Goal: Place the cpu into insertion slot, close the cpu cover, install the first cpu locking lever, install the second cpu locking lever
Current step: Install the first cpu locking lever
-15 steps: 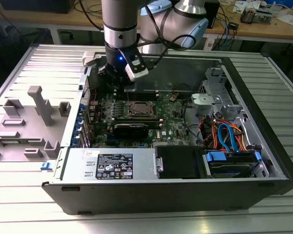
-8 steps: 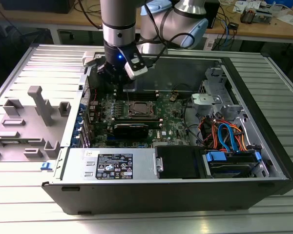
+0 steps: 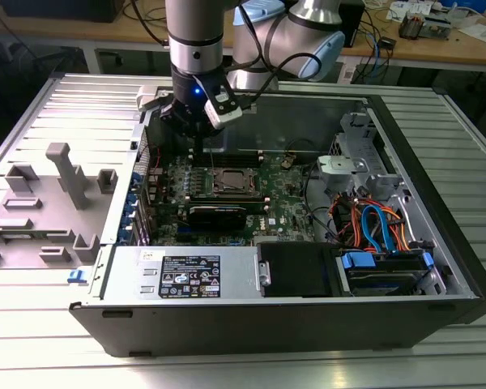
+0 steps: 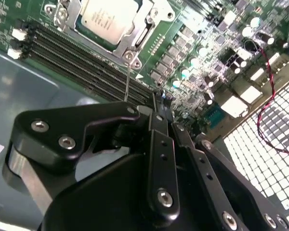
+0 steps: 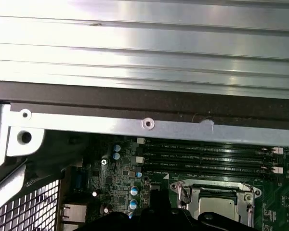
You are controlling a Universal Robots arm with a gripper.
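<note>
Soft, even light falls from above in the exterior view: the ribbed bench [image 3: 324, 369] shines pale, with a brighter sheen along its near edge, while the inside of the computer case [image 3: 437, 243] lies in shade. A small blue lamp [image 3: 196, 87] glows on the arm [image 3: 196, 40]. In the first wrist view the bench burns out to white glare. In the second wrist view the cpu [image 4: 103, 17] gleams dully, and the gripper [image 4: 159, 103] is a black mass with glints on its screw heads [image 4: 66, 141].

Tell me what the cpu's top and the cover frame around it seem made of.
The cpu: top looks like matte silver-grey metal, with a soft, even sheen. The cpu cover: thin bare sheet metal, probably steel, brighter, with glints along its edges.
</note>
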